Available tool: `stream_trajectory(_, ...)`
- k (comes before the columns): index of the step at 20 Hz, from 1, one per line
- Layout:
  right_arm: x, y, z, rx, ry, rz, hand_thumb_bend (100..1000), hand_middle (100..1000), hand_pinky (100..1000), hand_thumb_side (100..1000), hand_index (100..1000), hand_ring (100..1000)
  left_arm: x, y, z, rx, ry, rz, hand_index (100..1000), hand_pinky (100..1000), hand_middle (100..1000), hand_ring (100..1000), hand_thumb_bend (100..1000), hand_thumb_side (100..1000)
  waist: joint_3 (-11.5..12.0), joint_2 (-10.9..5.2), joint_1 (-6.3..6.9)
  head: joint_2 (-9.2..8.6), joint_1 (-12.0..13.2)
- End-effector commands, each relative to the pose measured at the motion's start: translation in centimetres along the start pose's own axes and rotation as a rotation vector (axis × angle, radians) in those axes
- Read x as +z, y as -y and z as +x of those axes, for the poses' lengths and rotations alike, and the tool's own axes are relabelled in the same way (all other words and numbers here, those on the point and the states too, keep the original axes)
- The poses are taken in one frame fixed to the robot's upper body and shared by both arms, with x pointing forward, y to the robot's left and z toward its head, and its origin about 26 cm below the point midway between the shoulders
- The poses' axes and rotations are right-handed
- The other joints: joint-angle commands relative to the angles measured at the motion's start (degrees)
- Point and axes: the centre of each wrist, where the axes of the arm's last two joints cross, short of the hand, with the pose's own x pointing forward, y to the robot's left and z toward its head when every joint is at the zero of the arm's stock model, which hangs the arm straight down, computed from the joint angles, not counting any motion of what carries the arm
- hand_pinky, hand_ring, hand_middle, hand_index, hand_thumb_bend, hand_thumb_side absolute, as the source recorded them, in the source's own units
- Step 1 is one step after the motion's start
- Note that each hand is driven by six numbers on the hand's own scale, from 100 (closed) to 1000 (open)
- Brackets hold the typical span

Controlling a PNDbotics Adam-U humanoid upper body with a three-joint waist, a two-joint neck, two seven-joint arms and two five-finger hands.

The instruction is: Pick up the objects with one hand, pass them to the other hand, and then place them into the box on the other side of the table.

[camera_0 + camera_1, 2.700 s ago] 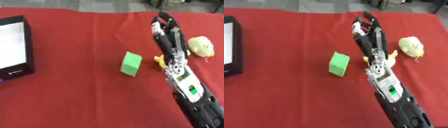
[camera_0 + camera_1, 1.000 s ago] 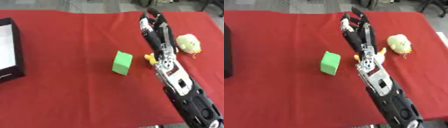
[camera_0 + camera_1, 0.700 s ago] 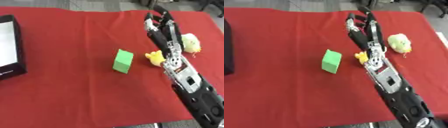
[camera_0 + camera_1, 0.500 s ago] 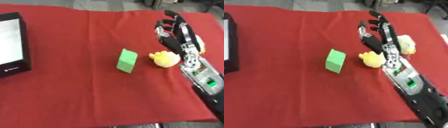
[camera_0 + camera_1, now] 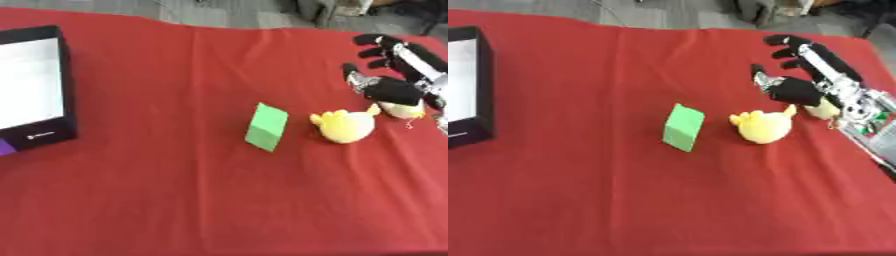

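Note:
A green block (image 5: 266,127) stands on the red tablecloth near the middle. Just right of it lies a yellow plush duck (image 5: 346,125). Further right, a paler yellow plush toy (image 5: 822,109) sits partly hidden beneath my right hand (image 5: 800,90). That hand comes in from the right edge with fingers spread and straight over the pale toy, open, with nothing seen in its grasp. The black box (image 5: 31,85) with a white inside stands at the left edge. My left hand shows in neither view.
The red cloth (image 5: 175,200) covers the whole table, with grey floor beyond its far edge. A small purple patch (image 5: 4,148) shows beside the box's near corner. My right forearm (image 5: 870,125), with a silver wrist, runs along the right edge.
My right arm has swung rightwards, off the yellow duck and over the pale toy, so the duck now shows fully. The head has also shifted; block and duck stay put.

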Motion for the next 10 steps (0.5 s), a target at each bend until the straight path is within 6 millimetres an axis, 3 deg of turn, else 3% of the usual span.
stream_trajectory(1,-0.3,2.5,1.8,0.141,0.022,0.088,215,927,885,345,919,914,-0.2,-0.5,0.8,-0.034,0.019,-0.009,847,902,814,766,170,775,-0.2,-1.22,0.16,-0.69,0.0)
stream_trajectory(3,-0.4,3.3,2.3,0.206,0.019,0.160,222,924,895,285,916,920,-0.1,-0.6,0.8,-0.038,0.018,-0.009,846,902,813,766,159,778,-0.3,-1.21,0.09,-0.50,-0.2)
stream_trajectory(10,-0.6,4.2,3.1,0.367,-0.036,0.369,391,908,916,110,906,931,-0.1,-0.7,0.9,-0.045,0.019,-0.009,846,903,813,766,170,777,-0.4,-0.95,-0.26,-0.11,-0.7)
